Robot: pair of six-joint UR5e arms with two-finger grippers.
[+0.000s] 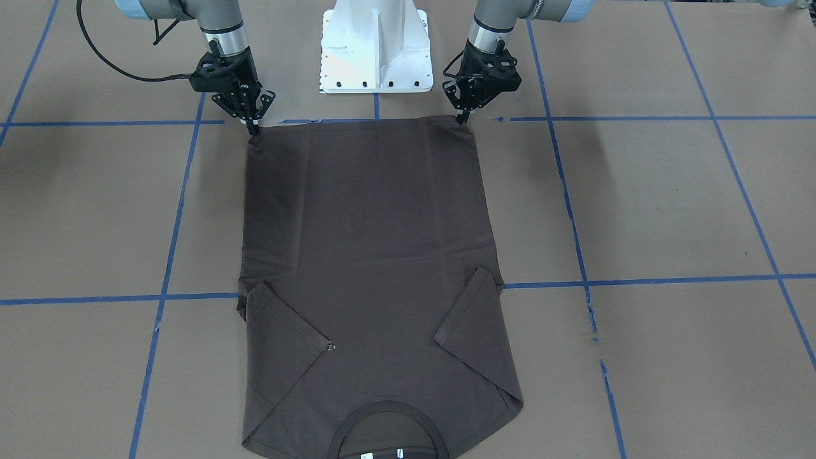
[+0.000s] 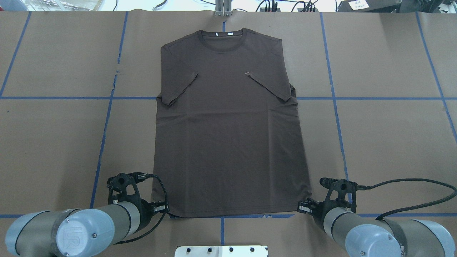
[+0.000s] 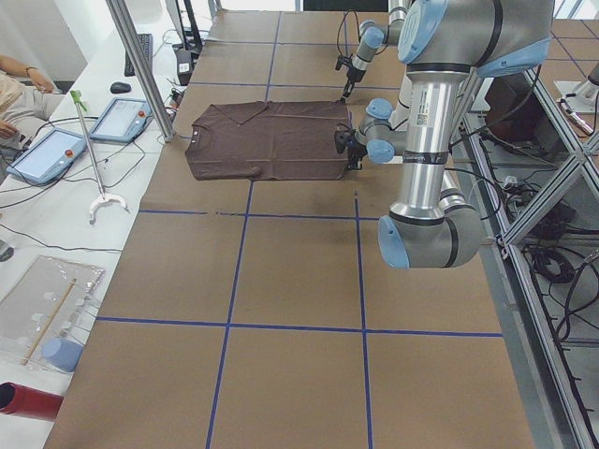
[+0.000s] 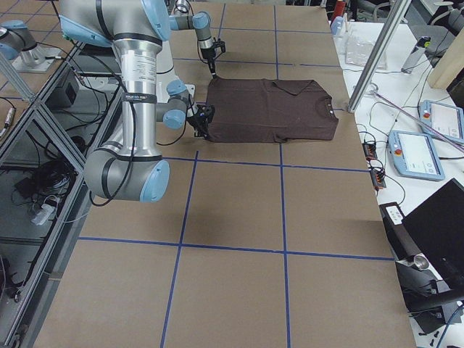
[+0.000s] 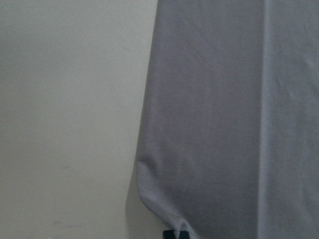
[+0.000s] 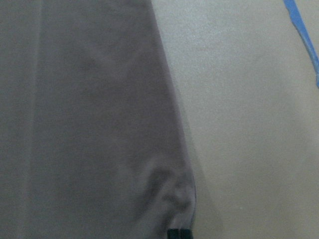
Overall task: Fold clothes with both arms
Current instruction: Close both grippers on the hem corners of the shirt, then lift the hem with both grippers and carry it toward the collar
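The T-shirt [image 2: 228, 135] lies flat, front up, in the middle of the brown table [image 2: 385, 142]. Its collar [image 2: 222, 41] is at the far side from the robot, and both sleeves [image 2: 178, 89] are folded in over the chest. The left claw [image 1: 461, 117] is closed on the hem corner on its side. The right claw [image 1: 253, 129] pinches the other corner. Blue tape lines [image 2: 107, 117] cross the table.

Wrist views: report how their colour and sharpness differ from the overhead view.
Left wrist view: soft and washed out; the T-shirt reads pale grey-lilac, the table cream. Right wrist view: same pale cast, mild blur; only the pucker by the right hand shows texture. Overhead view: crisp, evenly lit, T-shirt dark brown.
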